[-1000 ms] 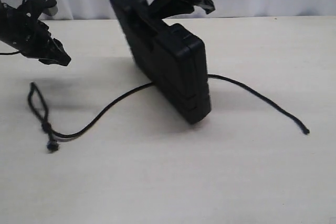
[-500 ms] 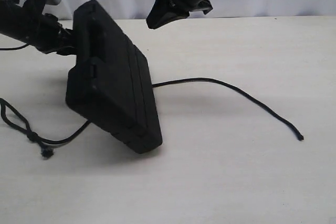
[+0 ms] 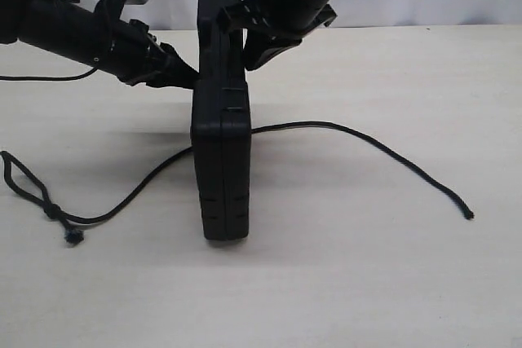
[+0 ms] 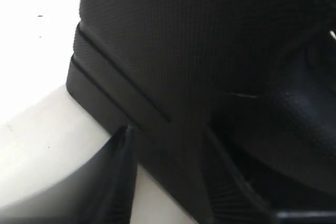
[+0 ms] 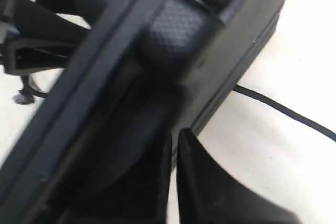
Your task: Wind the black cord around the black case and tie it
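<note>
Knots mark the far left end of the black cord [image 3: 122,204], where we see a small loop and a frayed tip lying on the pale table [image 3: 367,283]. From there the cord curves rightward across the table to the foot of the black case [image 3: 220,144], meets its left face and comes out again at its right face. We cannot tell whether it passes under the case or behind it.

The left gripper [image 3: 184,77] reaches in from the left to the case's upper part. In the left wrist view its fingers [image 4: 118,182] straddle the case's ridged edge, but they are part open and do not clamp the case. The case stands upright on a narrow edge in the middle of the table, thin side toward us.

Just right of its top sits the right gripper [image 3: 249,56]. Its fingers [image 5: 199,192] are pressed together on nothing, close beside the case's side.

Farther right, the cord arcs away and ends loose on the table, well apart from the case.
</note>
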You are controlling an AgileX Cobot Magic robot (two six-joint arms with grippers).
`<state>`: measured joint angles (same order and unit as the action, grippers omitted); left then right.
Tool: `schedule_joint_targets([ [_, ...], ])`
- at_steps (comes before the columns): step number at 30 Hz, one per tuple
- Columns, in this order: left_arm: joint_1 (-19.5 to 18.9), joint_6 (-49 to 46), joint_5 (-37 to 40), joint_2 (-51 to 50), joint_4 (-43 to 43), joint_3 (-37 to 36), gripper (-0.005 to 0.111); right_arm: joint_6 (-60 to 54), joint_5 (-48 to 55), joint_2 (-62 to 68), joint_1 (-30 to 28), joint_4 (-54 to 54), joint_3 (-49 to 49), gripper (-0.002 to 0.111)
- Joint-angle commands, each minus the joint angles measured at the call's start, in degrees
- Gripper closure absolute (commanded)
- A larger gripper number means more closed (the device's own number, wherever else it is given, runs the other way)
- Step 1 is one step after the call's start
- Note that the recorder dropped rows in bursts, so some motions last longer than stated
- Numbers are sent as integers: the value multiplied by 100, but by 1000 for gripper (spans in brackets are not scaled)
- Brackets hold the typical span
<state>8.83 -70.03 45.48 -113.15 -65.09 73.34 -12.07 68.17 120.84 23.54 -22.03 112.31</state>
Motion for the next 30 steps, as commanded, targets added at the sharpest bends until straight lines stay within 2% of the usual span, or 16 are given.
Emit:
schedule_joint_targets([
  [1,62,-25,67,51,237,14,69,334,-91,6,65,419,-39,104],
  [6,62,-14,17,51,276,14,69,655,-79,-152,65,1046,-39,92],
  [11,50,-14,3,51,382,14,69,608,-55,-271,132,954,-39,79],
  [13,50,-14,70,51,392,14,69,371,-93,-271,266,643,-39,78],
  [22,34,-3,83,51,625,14,69,405,-199,-271,330,602,-39,78],
  [27,-194,-3,68,314,799,14,69,418,-124,-271,330,645,-39,78],
  [30,-335,114,34,506,1250,14,69,418,-65,-271,330,731,-39,78],
])
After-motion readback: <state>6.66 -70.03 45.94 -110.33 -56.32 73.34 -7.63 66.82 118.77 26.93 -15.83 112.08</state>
